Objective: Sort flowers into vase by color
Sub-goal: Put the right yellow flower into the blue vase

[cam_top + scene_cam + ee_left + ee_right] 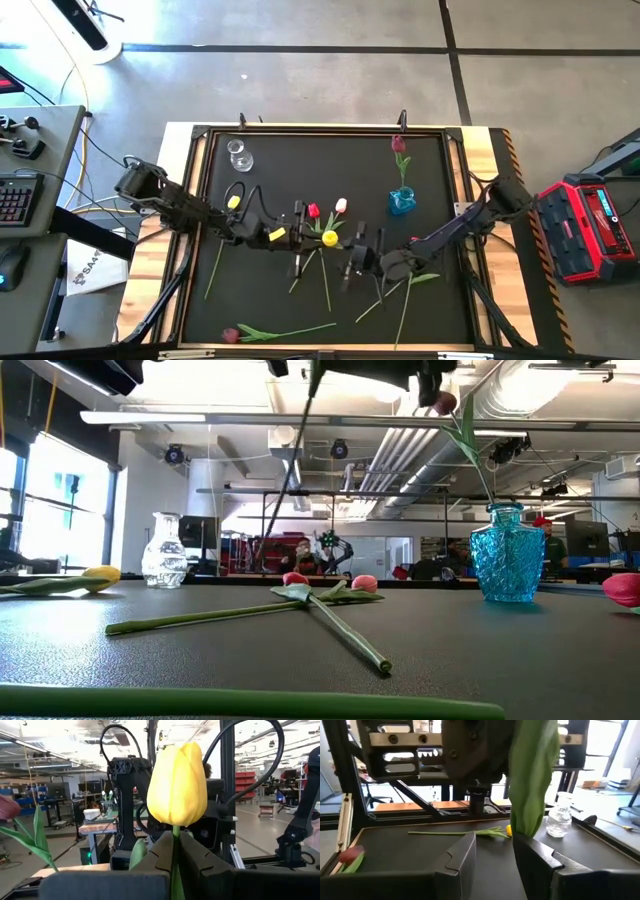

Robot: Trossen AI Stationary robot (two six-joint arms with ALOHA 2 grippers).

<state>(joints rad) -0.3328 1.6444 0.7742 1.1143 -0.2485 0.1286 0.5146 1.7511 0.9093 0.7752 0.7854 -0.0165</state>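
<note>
- A yellow tulip [177,777] is held above mid-counter, stem pinched in the left gripper [175,851] (jaws pressed on it).
- The right gripper [492,855], jaws spread, flanks its green leaf [532,775].
- A blue vase [402,201] holds one maroon tulip [399,144].

an industrial lab or workshop: exposed ceiling ducts [560,400], workbenches [107,827], red tool cabinets [250,782].

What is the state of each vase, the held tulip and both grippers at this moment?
Blue vase: upright, holds one dark red tulip.
Clear vase: upright, no flower in it.
Yellow tulip: lifted, stem pinched in left gripper.
Left gripper: shut on the stem.
Right gripper: part open, green leaf beside one finger.
</note>
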